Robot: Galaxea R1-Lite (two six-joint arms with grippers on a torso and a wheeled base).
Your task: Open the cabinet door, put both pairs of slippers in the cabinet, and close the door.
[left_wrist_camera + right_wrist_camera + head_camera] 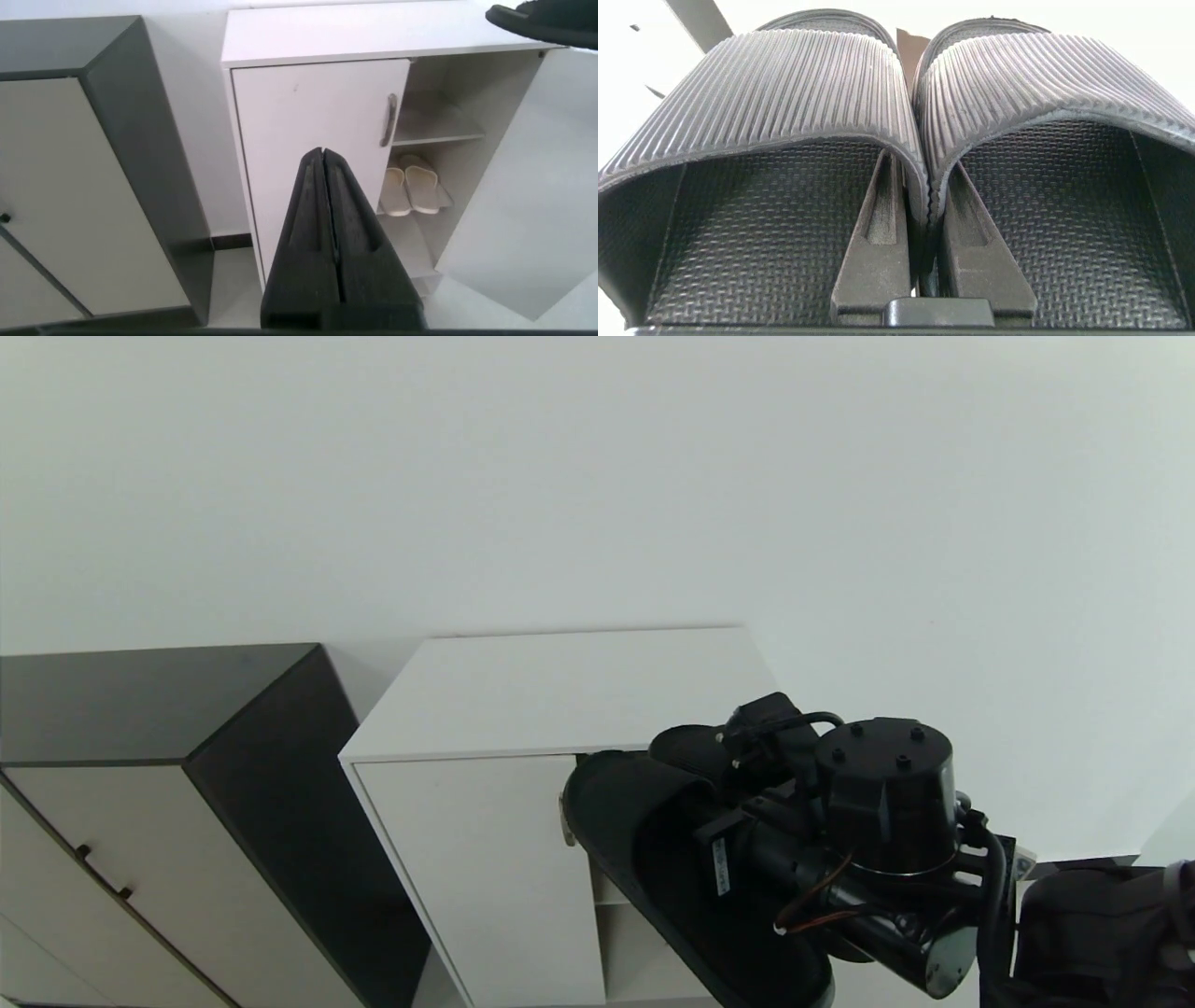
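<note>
Two black slippers (813, 103) clamped in right jaws near white cabinet (560, 691) top edge; left jaws closed, empty.

White cabinet (374, 33), right door (523, 187) open, white slippers (414, 189) inside low down, black slippers (803, 103) side by side aloft before it.

- Floor (229, 280): pale; bears the white cabinet (374, 33) and the dark cabinet (112, 112), side by side with a narrow gap.
- White cabinet: left door (308, 140) shut, right side standing open.
- Upper shelf (444, 131): inside the open side.
- Lower shelf (411, 222): pale slippers (414, 189) lie on it, paired side by side.
</note>
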